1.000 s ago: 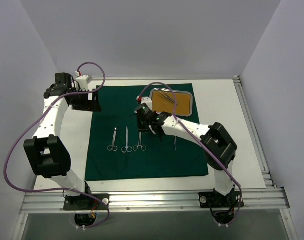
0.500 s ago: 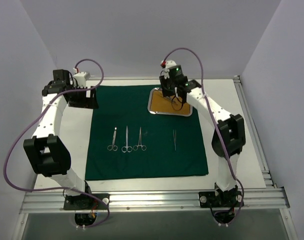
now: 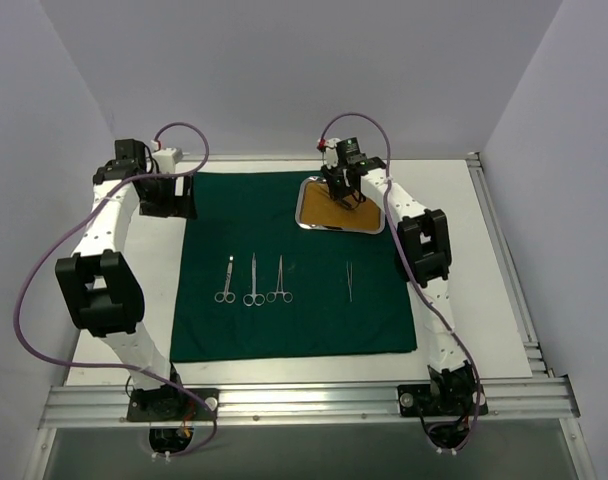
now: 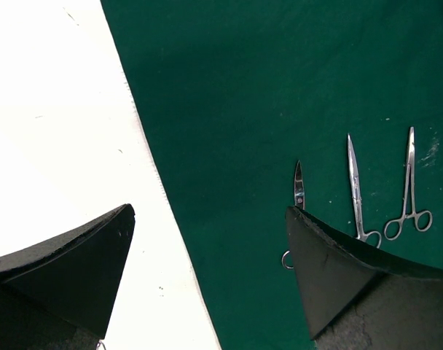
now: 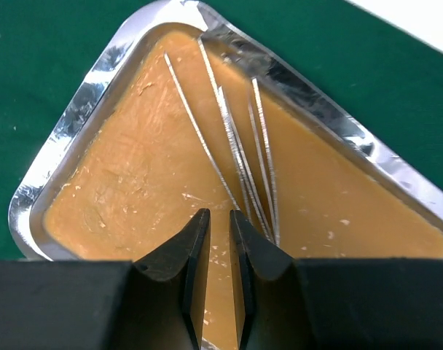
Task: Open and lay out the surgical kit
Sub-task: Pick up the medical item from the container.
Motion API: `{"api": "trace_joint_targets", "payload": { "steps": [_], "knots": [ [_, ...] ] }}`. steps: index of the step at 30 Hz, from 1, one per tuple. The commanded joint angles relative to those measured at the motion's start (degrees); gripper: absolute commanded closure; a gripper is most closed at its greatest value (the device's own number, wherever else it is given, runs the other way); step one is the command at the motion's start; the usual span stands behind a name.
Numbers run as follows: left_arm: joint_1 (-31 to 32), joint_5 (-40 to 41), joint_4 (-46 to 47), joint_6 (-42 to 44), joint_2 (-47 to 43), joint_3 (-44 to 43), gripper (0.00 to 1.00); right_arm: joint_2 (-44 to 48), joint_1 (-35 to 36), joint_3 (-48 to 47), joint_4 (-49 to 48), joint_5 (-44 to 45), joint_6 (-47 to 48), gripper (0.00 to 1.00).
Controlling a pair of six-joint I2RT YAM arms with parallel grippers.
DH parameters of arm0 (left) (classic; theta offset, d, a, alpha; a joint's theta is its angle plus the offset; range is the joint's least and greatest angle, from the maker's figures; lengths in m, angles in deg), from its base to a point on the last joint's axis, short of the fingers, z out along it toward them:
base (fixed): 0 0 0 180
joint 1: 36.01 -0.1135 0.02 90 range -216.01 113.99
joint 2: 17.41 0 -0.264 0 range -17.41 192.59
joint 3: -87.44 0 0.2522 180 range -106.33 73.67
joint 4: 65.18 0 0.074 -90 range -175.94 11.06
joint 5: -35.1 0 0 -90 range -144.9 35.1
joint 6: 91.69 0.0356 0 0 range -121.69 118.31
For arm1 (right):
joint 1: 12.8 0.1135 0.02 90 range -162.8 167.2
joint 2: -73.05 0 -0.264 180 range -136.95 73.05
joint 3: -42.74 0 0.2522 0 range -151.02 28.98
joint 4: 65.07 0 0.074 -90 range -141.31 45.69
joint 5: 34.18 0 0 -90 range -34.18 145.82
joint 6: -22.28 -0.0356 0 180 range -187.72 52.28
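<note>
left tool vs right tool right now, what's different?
Left tool: jaws wide apart; right tool: jaws nearly shut, slim gap. Left tool hangs over the dark green cloth drape's left edge; right tool over the rounded steel tray with tan liner. Shared: both black, nothing visible between either's jaws.

On drape [image 3: 234,215]: tray [image 3: 302,208] far right, four instruments [image 3: 254,281] nearer.

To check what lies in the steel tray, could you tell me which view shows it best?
The right wrist view: the steel tray fills the frame, with slim silver instruments lying on its tan liner. The top external view shows it small and partly behind the right gripper. The left wrist view misses it.
</note>
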Motion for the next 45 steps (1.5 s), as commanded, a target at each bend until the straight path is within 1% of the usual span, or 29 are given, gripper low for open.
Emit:
{"api": "trace_joint_targets", "payload": {
  "steps": [1, 6, 7, 8, 10, 12, 16, 23, 24, 26, 27, 28, 34, 40, 45],
  "knots": [
    [-0.13, 0.01, -0.24, -0.75, 0.95, -3.21, 0.06, 1.18, -0.12, -1.96, 0.49, -2.96, 1.17, 0.86],
    [-0.13, 0.18, -0.06, -0.75, 1.48, -3.13, 0.06, 0.75, -0.56, 0.58, -0.65, -2.79, 1.17, 0.84],
    [-0.13, 0.18, 0.03, -0.75, 1.48, -3.04, 0.06, 0.31, -0.65, 1.11, -0.65, -2.53, 1.00, 0.83],
    [-0.22, 0.18, 0.12, -0.66, 1.48, -2.87, 0.06, 0.04, -0.82, 1.12, -0.65, -2.09, 1.00, 0.79],
    [-0.22, 0.27, 0.12, -0.57, 1.57, -2.95, 0.06, -0.75, -1.17, 0.68, -0.65, -1.30, 1.34, 0.75],
    [-0.13, 0.35, 0.20, -0.48, 1.57, -2.78, 0.06, -1.36, -1.18, 0.15, -0.30, -0.68, 1.96, 0.74],
    [-0.13, 0.18, 0.20, -0.48, 1.74, -2.78, 0.06, -2.94, -1.09, -1.43, 0.14, -0.15, 2.23, 0.73],
    [-0.13, -0.08, 0.12, -0.75, 2.53, -3.13, 0.06, -5.23, -1.17, -1.08, 0.92, -0.24, 2.67, 0.73],
    [-0.13, -0.08, 0.12, -0.83, 2.62, -3.13, 0.06, -5.32, -1.09, -0.91, 0.84, -0.59, 2.84, 0.74],
    [-0.13, -0.17, 0.03, -0.83, 2.71, -3.39, 0.06, -5.06, -1.18, -0.56, 0.93, -1.82, 3.54, 0.78],
    [-0.13, -0.17, 0.03, -0.92, 2.71, -3.39, 0.06, -4.88, -1.09, -0.21, 0.93, -1.91, 3.72, 0.81],
    [-0.13, -0.17, -0.15, -0.84, 2.71, -3.48, 0.06, -4.27, -1.00, 0.06, 0.93, -1.91, 3.98, 0.87],
    [-0.13, -0.35, -0.06, -0.83, 2.54, -3.30, 0.06, 1.78, -0.65, 4.88, -0.39, -2.44, 5.30, 0.99],
    [-0.13, -0.61, -0.06, -0.92, 2.36, -3.13, 0.06, 7.33, -0.65, 6.65, -2.32, -5.33, 3.99, 1.00],
    [-0.13, -0.79, -0.06, -0.83, 1.74, -2.95, 0.06, 11.72, 0.05, 11.39, -5.04, -5.51, 1.53, 1.00]
  ]
}}
